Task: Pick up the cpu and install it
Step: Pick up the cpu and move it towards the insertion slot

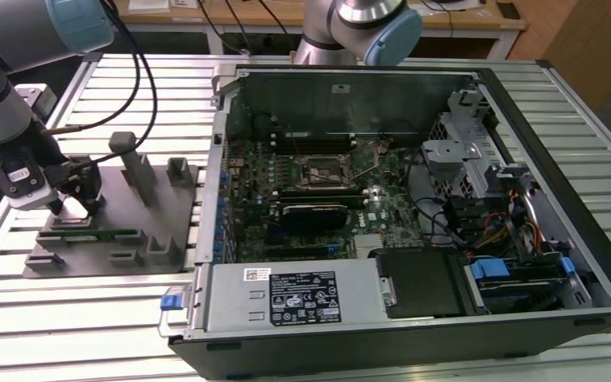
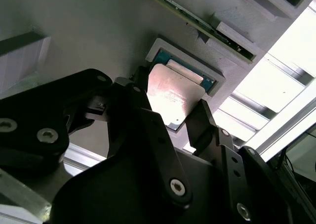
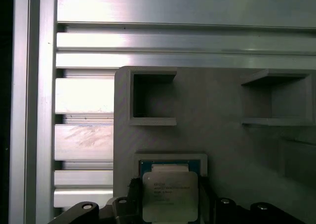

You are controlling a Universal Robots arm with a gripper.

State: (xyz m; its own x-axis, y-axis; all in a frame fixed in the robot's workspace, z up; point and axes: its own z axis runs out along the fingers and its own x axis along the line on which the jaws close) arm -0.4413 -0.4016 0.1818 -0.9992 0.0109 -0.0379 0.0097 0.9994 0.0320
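The cpu [image 2: 174,91], a small square chip with a silvery top and a green rim, lies in a shallow recess of the grey tray [image 1: 114,199]. In the first wrist view the cpu [image 3: 170,197] sits low between two dark fingers. My gripper [image 1: 72,208] is down on the tray at the exterior view's left. In the second wrist view my gripper [image 2: 170,110] straddles the chip, with its black fingers [image 2: 134,96] against two opposite edges. The dark socket [image 1: 324,169] with its metal lever sits in the middle of the motherboard inside the open computer case.
Grey posts and blocks [image 1: 136,171] stand on the tray beside the gripper. A long green circuit strip [image 1: 99,235] lies in a slot near its front. The open case [image 1: 412,199] takes up the right. A second arm's base [image 1: 359,32] stands behind it. The ribbed aluminium table [image 3: 84,95] lies underneath.
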